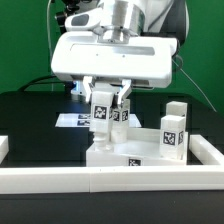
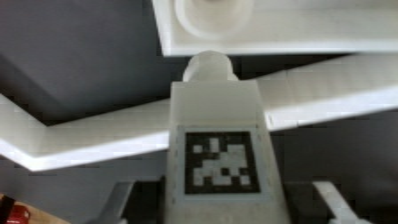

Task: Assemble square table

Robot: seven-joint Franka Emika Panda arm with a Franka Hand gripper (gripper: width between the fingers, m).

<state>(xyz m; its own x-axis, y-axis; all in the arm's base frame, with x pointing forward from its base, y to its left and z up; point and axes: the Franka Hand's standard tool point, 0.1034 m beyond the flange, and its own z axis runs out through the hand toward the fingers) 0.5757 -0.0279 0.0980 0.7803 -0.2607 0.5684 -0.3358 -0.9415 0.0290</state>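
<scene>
Black table (image 1: pixel 30 115) spreads under the rig, white rails (image 1: pixel 100 182) fencing its edges. Overhead, the tool (image 1: pixel 108 105) grips a tagged leg (image 1: pixel 101 113) upright, jaws partly closed, just above the slab (image 1: pixel 125 152). I'd line the leg's tip with the corner hole (image 2: pixel 219 12), then lower straight. Two other legs crowd the exterior view's right.

No readable text anywhere; only black-and-white square tags on the leg (image 2: pixel 217 140) and tabletop (image 1: pixel 125 155).
</scene>
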